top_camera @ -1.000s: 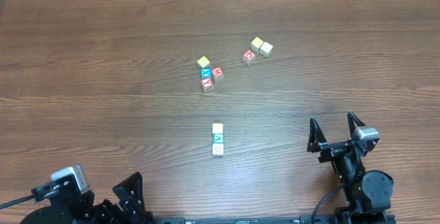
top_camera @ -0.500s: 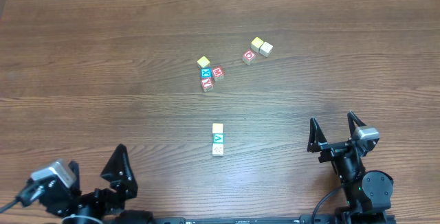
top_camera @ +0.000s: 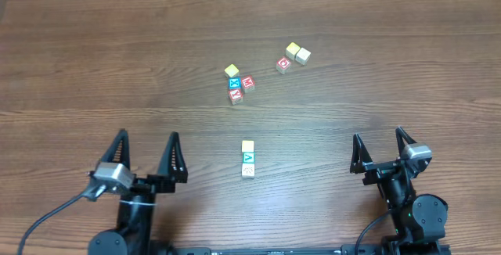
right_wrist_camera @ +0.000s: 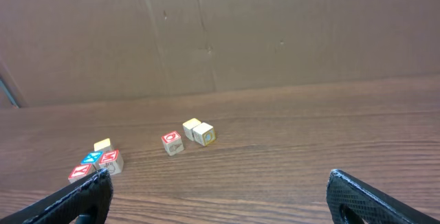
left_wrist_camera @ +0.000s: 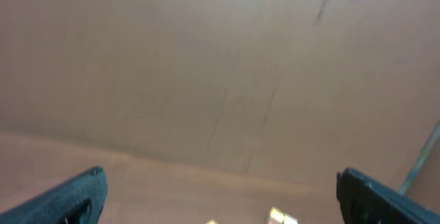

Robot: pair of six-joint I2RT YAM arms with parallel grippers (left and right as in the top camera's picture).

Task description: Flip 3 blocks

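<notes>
At the near edge of the wooden surface (top_camera: 391, 52), the left end effector (top_camera: 147, 139) and the right end effector (top_camera: 378, 136) both stand with their jaws spread wide and nothing between them, well apart from each other and from every cube. Between them and a little farther out, the three blocks lie in a short straight column, touching or nearly so. Nearest is the cream block (top_camera: 248, 170), with a faint mark on top. Next comes the green V block (top_camera: 249, 158), showing a green letter in a green frame. The plain pale yellow block (top_camera: 248, 146) ends the row. Farther off sits a cluster of a yellow cube (top_camera: 232, 71), a blue-lettered cube (top_camera: 235, 84) and two red-lettered cubes (top_camera: 247, 82). To its right lie a red O cube (top_camera: 283, 65) and two pale cubes (top_camera: 297, 52) touching each other.
</notes>
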